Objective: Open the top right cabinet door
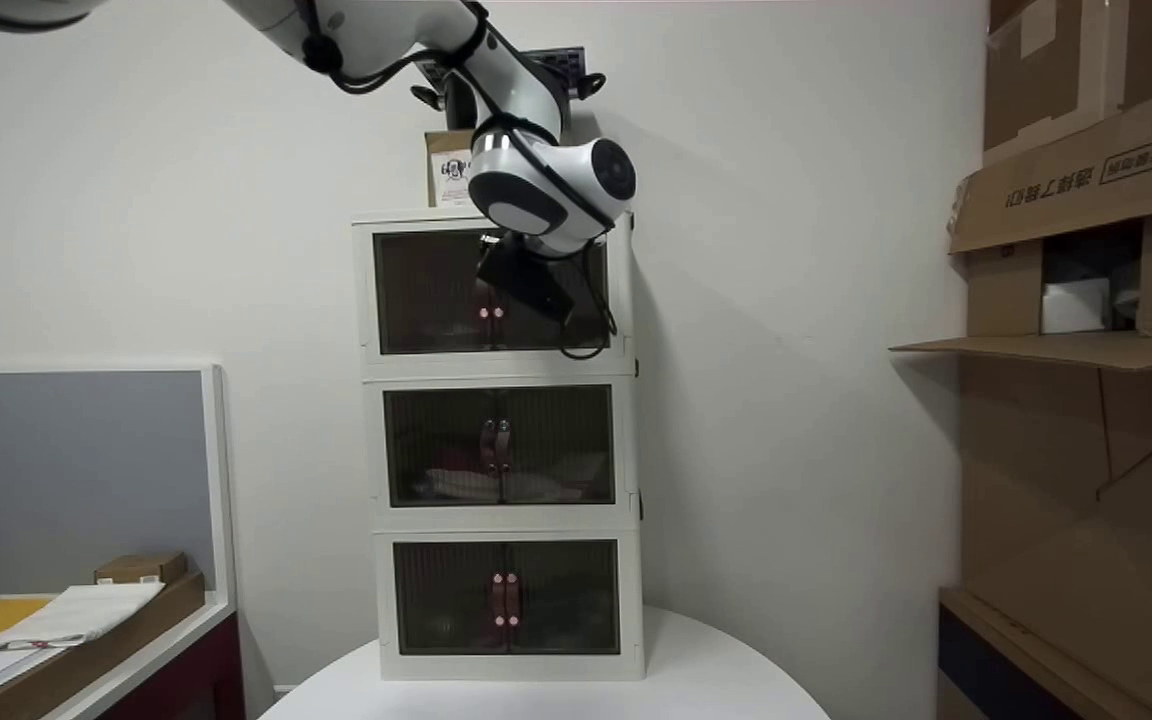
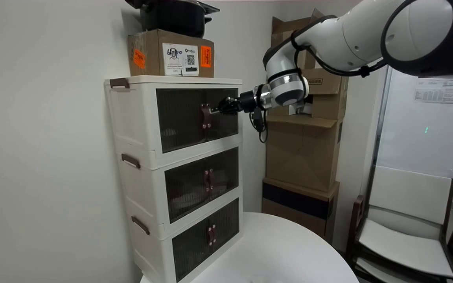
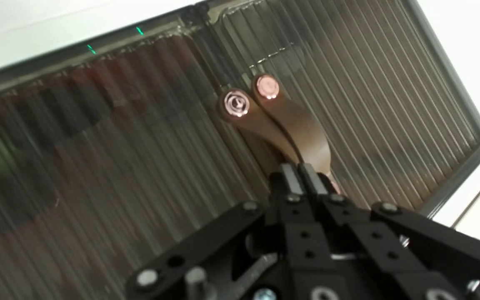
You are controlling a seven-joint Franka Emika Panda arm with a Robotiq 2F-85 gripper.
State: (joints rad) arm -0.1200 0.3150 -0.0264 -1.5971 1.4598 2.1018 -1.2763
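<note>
The top right cabinet door sits closed in the uppermost tier of the white cabinet, flush with the left-hand panel beside it. A white robot arm extends in front of the cabinet, and its hand is level with that tier, partly covering the door in both exterior views. The hand is narrow, its two fingers side by side with barely a slit between them. In the wrist view they overlap the pair of brown handles where the two panels meet (whether they touch, I cannot tell). The cabinet stands upright on a white tabletop. On its top rests a cardboard box carrying a black pot; the dark lower doors are closed too.
</note>
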